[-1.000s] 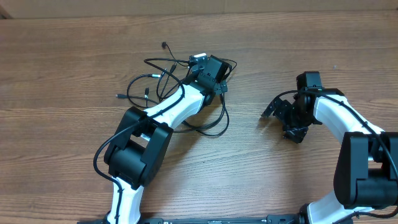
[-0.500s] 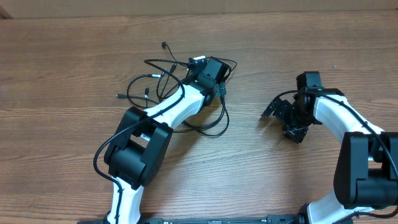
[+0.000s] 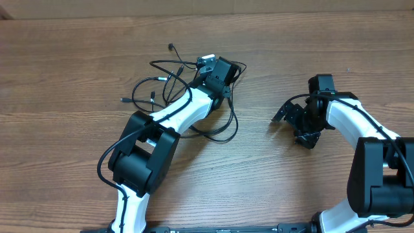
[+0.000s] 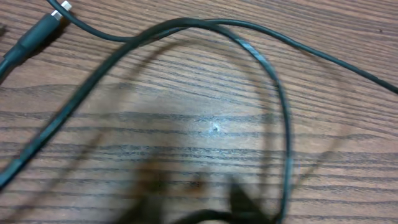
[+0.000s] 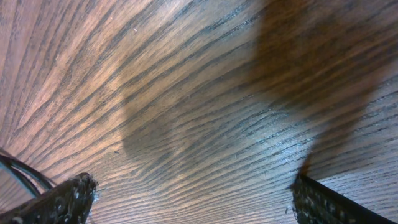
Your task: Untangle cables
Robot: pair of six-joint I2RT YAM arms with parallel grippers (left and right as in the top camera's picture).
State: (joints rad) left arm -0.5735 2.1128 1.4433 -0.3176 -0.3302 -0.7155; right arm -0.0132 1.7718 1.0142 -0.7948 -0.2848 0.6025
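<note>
Reaching across the wooden table, the left arm is covering the right end of the cables, which are lying tangled at upper centre and sprawling mostly leftward from the left gripper, one loop trailing toward the near edge. Left jaws are partly apart. Right gripper is sitting well apart to the right, fingers spread wide, holding nothing. Left is nearer, probably taking the pull. Silver plug tip is lying beside a strand
</note>
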